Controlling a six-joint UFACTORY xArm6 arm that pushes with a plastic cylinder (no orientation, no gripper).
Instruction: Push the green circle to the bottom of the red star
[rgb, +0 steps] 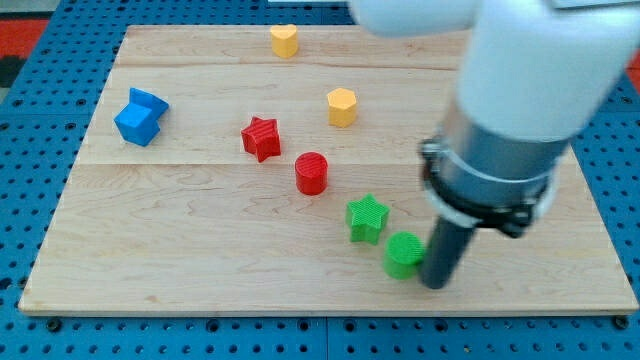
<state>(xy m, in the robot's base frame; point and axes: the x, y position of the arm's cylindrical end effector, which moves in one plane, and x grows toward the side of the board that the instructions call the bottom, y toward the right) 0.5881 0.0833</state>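
The green circle lies near the view's bottom, right of centre. My tip stands just to its right, touching or almost touching it. The red star lies up and to the left, well apart from the green circle. A green star sits just up-left of the green circle. A red cylinder lies between the red star and the green star.
A yellow hexagon lies right of the red star. A yellow heart-like block sits near the board's top edge. A blue block lies at the view's left. The wooden board rests on a blue pegboard. The arm's white body covers the upper right.
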